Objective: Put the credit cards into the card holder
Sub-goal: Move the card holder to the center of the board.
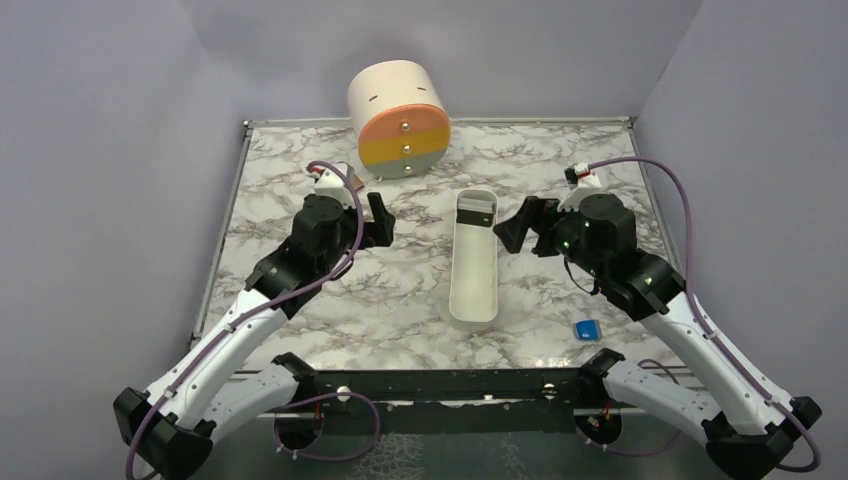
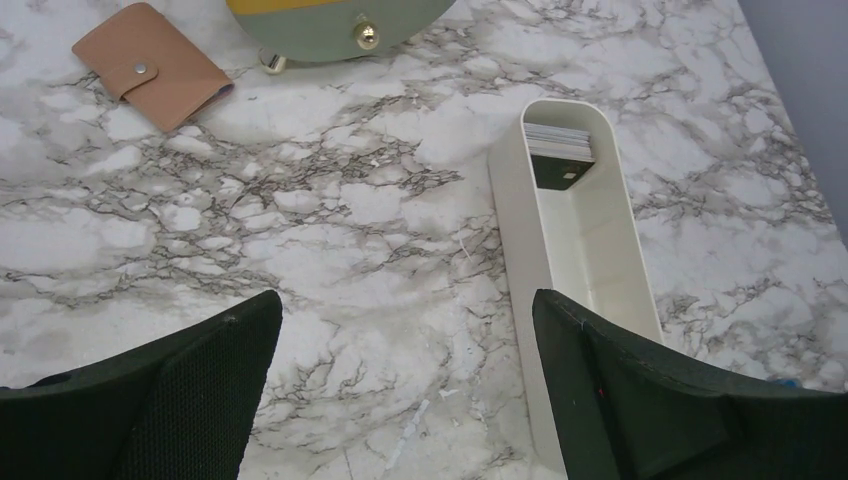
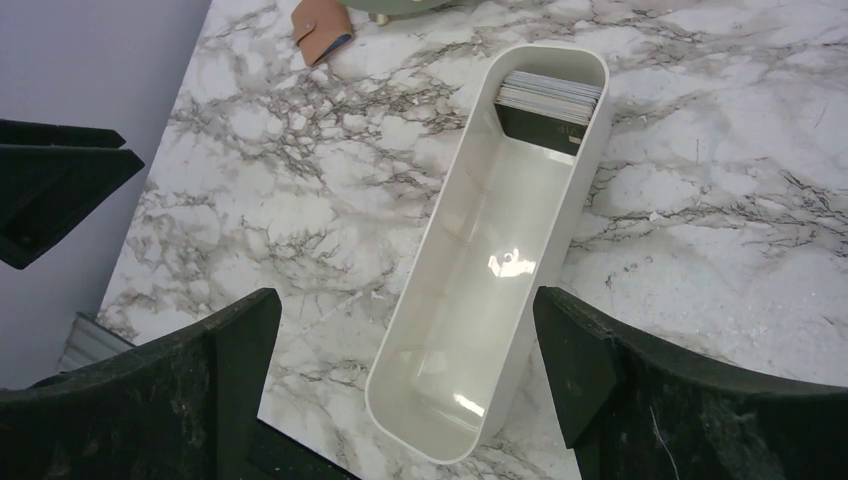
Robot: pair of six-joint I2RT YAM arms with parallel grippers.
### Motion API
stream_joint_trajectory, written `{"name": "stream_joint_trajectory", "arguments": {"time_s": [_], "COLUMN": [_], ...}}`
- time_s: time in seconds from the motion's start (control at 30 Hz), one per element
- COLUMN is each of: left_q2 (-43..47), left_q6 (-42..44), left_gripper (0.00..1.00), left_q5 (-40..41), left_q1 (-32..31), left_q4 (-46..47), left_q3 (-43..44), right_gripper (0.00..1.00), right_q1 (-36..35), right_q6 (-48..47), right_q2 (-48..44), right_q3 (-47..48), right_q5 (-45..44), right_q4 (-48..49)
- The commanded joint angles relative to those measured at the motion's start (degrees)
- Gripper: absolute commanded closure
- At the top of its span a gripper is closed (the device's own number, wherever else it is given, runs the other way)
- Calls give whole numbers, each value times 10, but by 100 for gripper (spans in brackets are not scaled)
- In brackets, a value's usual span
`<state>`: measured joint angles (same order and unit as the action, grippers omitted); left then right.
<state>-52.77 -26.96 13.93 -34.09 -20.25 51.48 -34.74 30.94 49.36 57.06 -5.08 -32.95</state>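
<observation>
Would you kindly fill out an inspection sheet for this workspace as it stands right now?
Surface: marble-patterned table, with a few small white flecks.
Job's things: credit cards bunched at the far end of the white tray; card holder closed, lying on the table at the far left, near the round drawer unit.
Clutter: blue block on the table near the right arm; the drawer unit at the far edge.
End effectors: left end effector and right end effector both open, holding nothing.
Cables: purple cables loop along both arms, touching none of the items.
Surroundings: plain pale walls around the table.
</observation>
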Motion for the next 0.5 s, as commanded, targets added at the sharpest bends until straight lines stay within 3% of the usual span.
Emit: {"name": "stream_joint_trajectory", "arguments": {"time_s": [0.0,0.33,0.43,0.47], "left_q2": [27,-5,-39,-52], "left_q6": [-8,-26,-46,-58], "left_gripper": [1,1,2,4], "left_q5": [-26,3,-15,-37], "left_q1": [3,9,44,81], "left_q4": [36,46,45,47], "left_q3": [-13,-26,-15,-11], "right_gripper": [0,0,0,0], "right_q1": [4,4,4,5], "right_q6": [-11,-12,-14,-15], "right_q2": [-11,-15,-14,-14], "right_q3": [6,1,0,0], "right_q5": [-5,-3,-3,-1], "right_q4": [8,15,13,13]}}
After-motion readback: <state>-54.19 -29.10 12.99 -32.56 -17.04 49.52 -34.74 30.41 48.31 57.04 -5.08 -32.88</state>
